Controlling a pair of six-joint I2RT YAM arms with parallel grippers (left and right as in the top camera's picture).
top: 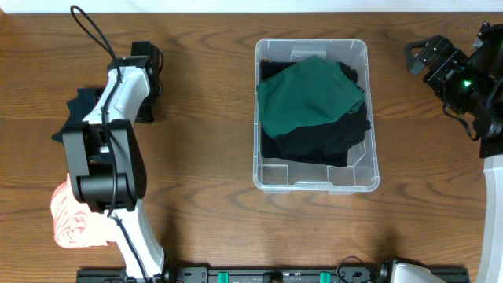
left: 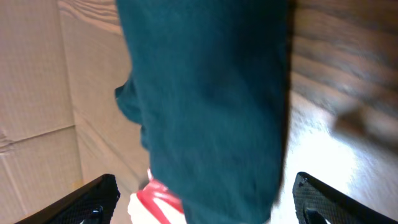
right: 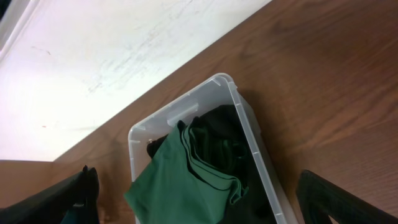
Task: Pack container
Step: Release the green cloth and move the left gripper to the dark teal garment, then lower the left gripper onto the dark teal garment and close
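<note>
my left claw (left: 205,208) is spread wide over dark teal cloth (left: 211,93); my right claw (right: 199,205), spread too, hangs apart from the container (top: 314,178) of garments (top: 306,98).

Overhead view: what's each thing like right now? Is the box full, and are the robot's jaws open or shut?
container, upright on the table, no lid, partly filled.
green garment, folded, on top inside the container.
black garment, lying under the green one.
pink cloth, on the table, partly under the left arm.
left jaws, open wide, dark teal cloth in front of them.
right jaws, open, empty.
</note>
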